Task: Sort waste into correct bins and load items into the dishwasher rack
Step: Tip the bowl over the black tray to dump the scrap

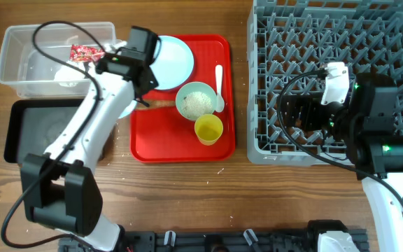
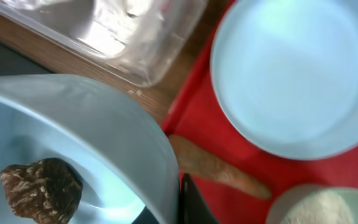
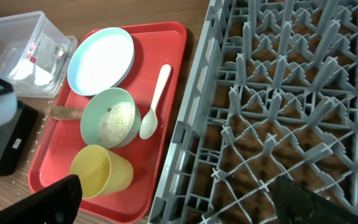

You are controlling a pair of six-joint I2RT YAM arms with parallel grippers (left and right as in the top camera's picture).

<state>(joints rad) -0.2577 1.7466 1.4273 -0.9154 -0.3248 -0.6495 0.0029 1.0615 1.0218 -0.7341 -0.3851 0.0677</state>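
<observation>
- Pale blue bowl [image 2: 73,124] fills the lower left of the left wrist view. It is tipped, with the brown food lump [image 2: 39,190] sitting low inside.
- The bowl looks like smooth hard plastic, so I judge it light, stiff and slick. The lump is loose and would likely slide out if the bowl tips further.
- Left gripper [image 1: 122,64] is upper left in the overhead, between the clear tub [image 1: 12,70] and the red serving tray [image 1: 159,147]. One dark finger [image 2: 191,204] lies against the bowl's outer wall, and the inner finger is hidden behind that wall. Judged to be a pinch on the rim.
- The rim is the sensible hold, though a thin wall may pivot in the pinch.
- Right gripper [image 3: 188,200] hangs over the dishwasher rack [image 1: 264,140] on the right of the overhead, fingers spread wide and nothing between them.
- Hidden: the arm covers the bowl in the overhead, and the tub's contents blur in the wrist view. The left end of the sausage-like stick [image 2: 219,168] meets the bowl's edge.
</observation>
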